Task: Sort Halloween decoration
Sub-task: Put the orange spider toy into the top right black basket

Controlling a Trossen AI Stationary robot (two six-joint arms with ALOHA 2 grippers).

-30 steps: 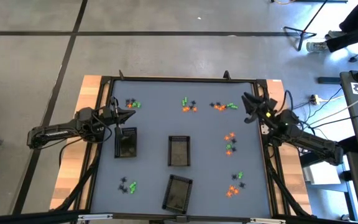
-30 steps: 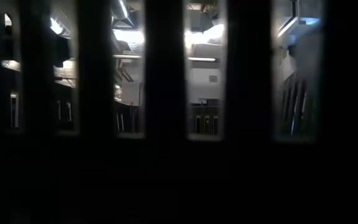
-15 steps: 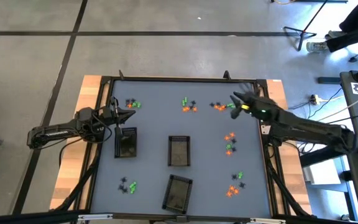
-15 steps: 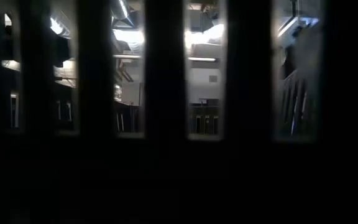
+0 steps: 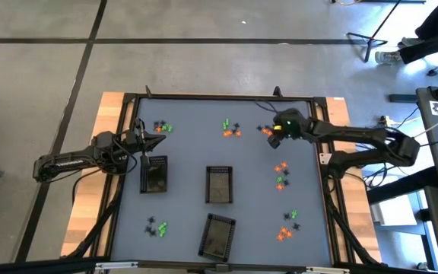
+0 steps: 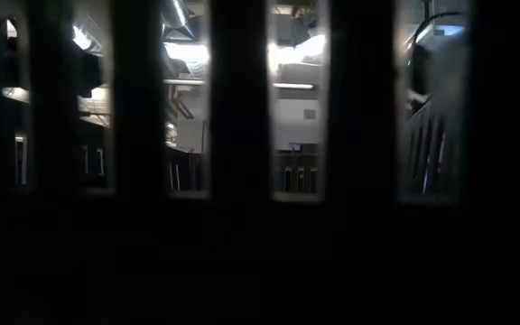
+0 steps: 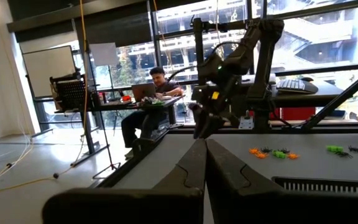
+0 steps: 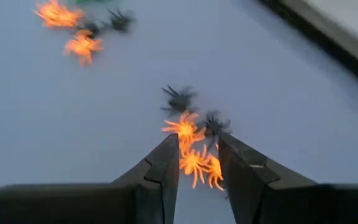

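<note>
The Halloween decoration lies in small heaps of orange, green and black trinkets on the grey table, among them heaps at the far left (image 5: 162,127), far middle (image 5: 231,129), right (image 5: 281,173) and near right (image 5: 287,227). My right gripper (image 5: 274,132) hangs open, tipped down, over the far-right heap. In the right wrist view its fingertips (image 8: 199,146) stand on either side of orange spiders (image 8: 194,163), with black spiders (image 8: 178,98) just beyond. I cannot tell whether it touches them. My left gripper (image 5: 158,142) waits shut at the table's left side.
Three dark rectangular trays stand on the table: left (image 5: 153,174), middle (image 5: 219,185) and near middle (image 5: 217,236). Another heap lies near left (image 5: 157,226). A black frame (image 5: 226,97) rims the table. A person (image 7: 154,93) sits at a desk beyond it. Dark bars block the low view.
My right gripper has swung from the table's right edge toward the left, out over the far-right heap, and has sunk and tipped from nearly level to slanting down. The trinkets and trays lie as before.
</note>
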